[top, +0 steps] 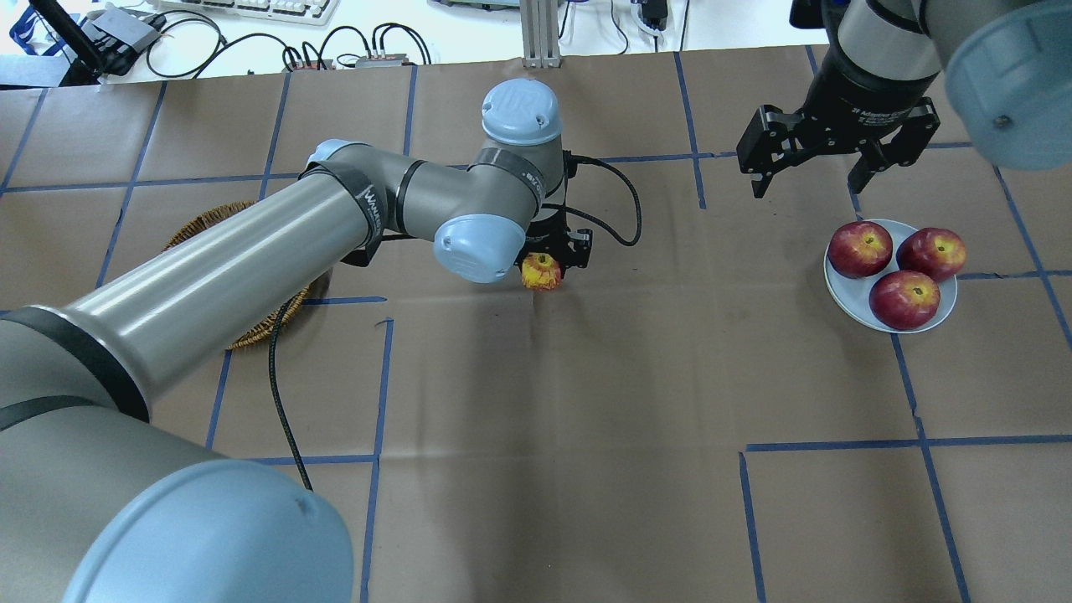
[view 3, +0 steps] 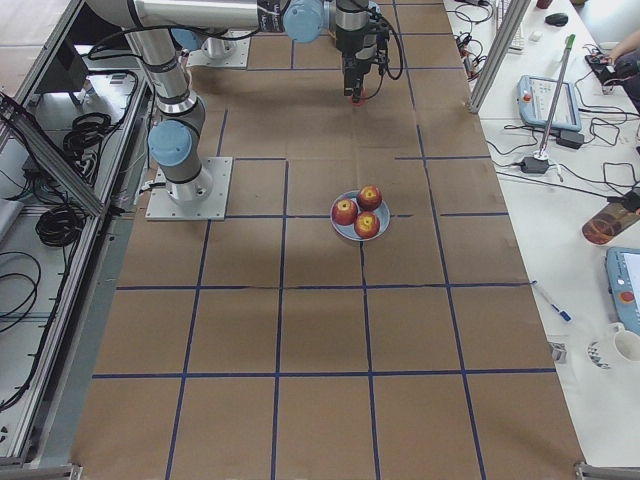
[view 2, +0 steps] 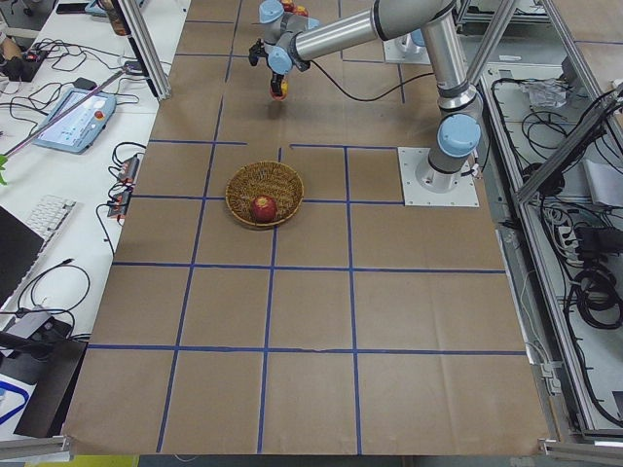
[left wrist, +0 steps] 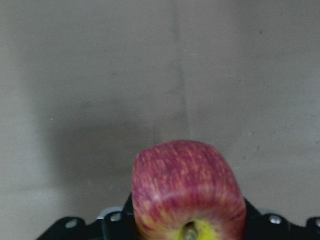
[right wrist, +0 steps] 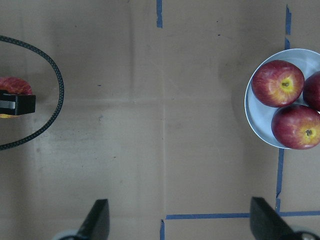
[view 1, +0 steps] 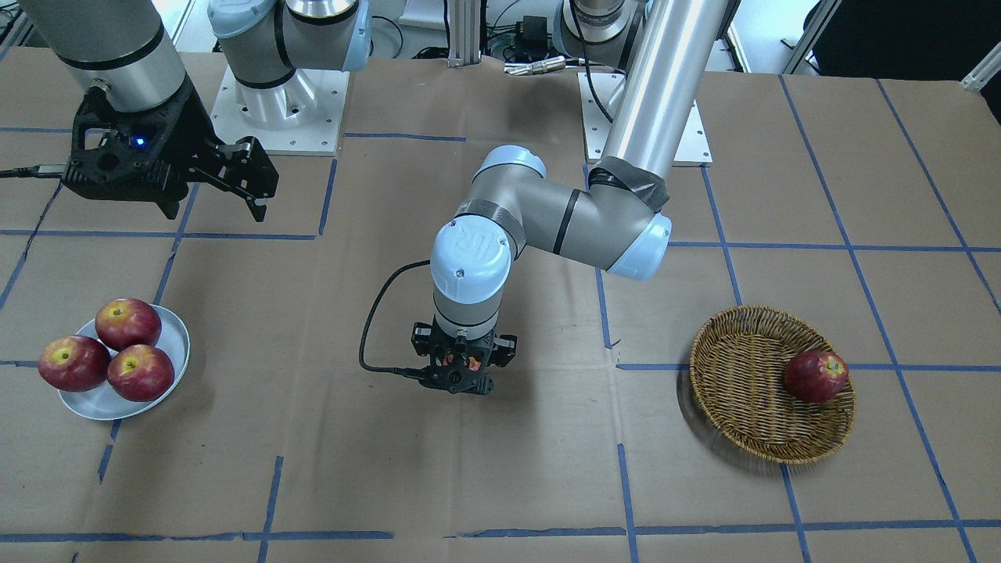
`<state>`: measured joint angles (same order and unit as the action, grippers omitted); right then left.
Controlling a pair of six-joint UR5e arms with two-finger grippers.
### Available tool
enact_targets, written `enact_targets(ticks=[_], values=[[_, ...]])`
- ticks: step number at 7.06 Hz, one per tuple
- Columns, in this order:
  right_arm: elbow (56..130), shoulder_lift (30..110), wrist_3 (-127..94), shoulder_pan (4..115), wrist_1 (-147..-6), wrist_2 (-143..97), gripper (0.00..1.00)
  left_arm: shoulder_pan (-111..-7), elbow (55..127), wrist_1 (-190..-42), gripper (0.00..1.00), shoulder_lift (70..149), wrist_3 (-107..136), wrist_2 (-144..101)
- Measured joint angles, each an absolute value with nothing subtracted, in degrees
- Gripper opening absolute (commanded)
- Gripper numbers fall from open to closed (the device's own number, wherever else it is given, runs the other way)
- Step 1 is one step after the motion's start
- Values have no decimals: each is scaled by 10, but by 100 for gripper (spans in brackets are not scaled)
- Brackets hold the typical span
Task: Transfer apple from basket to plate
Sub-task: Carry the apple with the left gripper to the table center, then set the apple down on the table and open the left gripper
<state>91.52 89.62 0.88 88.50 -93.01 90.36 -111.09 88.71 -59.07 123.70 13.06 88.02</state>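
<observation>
My left gripper [top: 548, 266] is shut on the pinkish-red, yellow-streaked apple [top: 541, 272] and holds it over the middle of the table, between basket and plate. The apple fills the bottom of the left wrist view [left wrist: 187, 192]. In the front view the left gripper [view 1: 461, 377] points down and hides the apple. The wicker basket [view 1: 743, 391] holds one dark red apple [view 1: 816, 376]. The pale plate [top: 844, 300] carries three dark red apples. My right gripper [top: 810, 182] is open and empty, hanging just behind the plate; its fingers [right wrist: 97, 222] frame the right wrist view.
The left arm's long tube covers most of the basket [top: 209, 224] in the overhead view. A black cable [view 1: 371, 344] loops from the left wrist. The arm bases [view 1: 278, 109] stand at the table's back edge. Blue tape lines grid the brown table cover.
</observation>
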Motion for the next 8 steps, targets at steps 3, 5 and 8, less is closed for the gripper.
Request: enact_targets(ticks=[3, 5, 8], values=[[915, 895, 10, 885, -929, 903, 100, -1115, 884, -591, 90, 1248, 130, 880], [914, 896, 9, 884, -929, 901, 100, -1115, 884, -591, 98, 1249, 132, 878], [912, 900, 2, 884, -930, 899, 100, -1117, 883, -608, 98, 1225, 133, 876]])
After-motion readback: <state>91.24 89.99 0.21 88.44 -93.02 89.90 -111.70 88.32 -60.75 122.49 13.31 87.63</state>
